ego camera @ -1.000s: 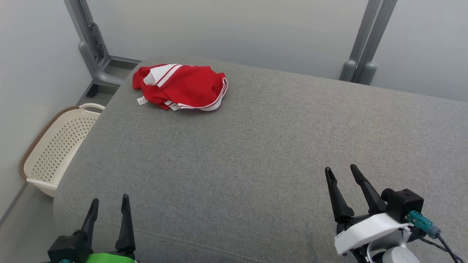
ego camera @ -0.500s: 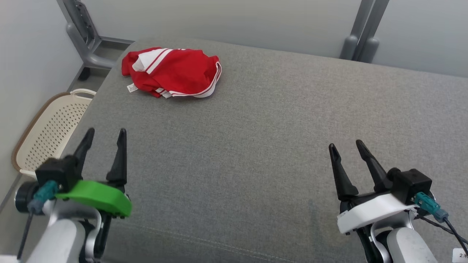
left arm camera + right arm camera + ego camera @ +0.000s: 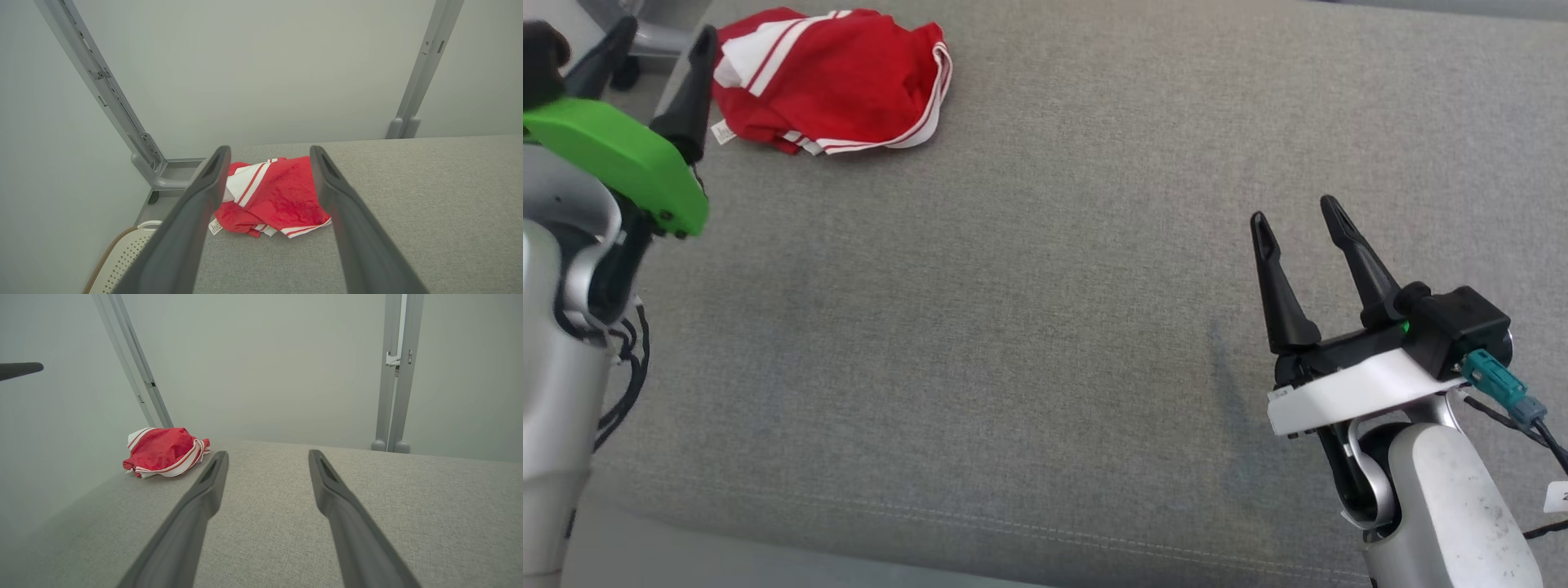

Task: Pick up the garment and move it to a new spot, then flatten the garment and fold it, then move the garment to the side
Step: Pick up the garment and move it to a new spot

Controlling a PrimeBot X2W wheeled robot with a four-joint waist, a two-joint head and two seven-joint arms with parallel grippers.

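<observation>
Red garment [image 3: 833, 73] bunched at the far-left corner of the grey cushion [image 3: 1045, 343]
Left gripper [image 3: 663, 37] still short of it, high above the cushion, right gripper [image 3: 1295, 214] well apart, both spread wide, empty; a glancing reach could shove it over the edge, or pinch only one layer.

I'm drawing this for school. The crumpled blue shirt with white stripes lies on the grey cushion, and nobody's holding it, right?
Not quite: the garment is red, not blue, as the head view shows. The rest holds: it is crumpled, white-striped, lying on the grey cushion, and neither the left gripper nor the right gripper holds it.
</observation>
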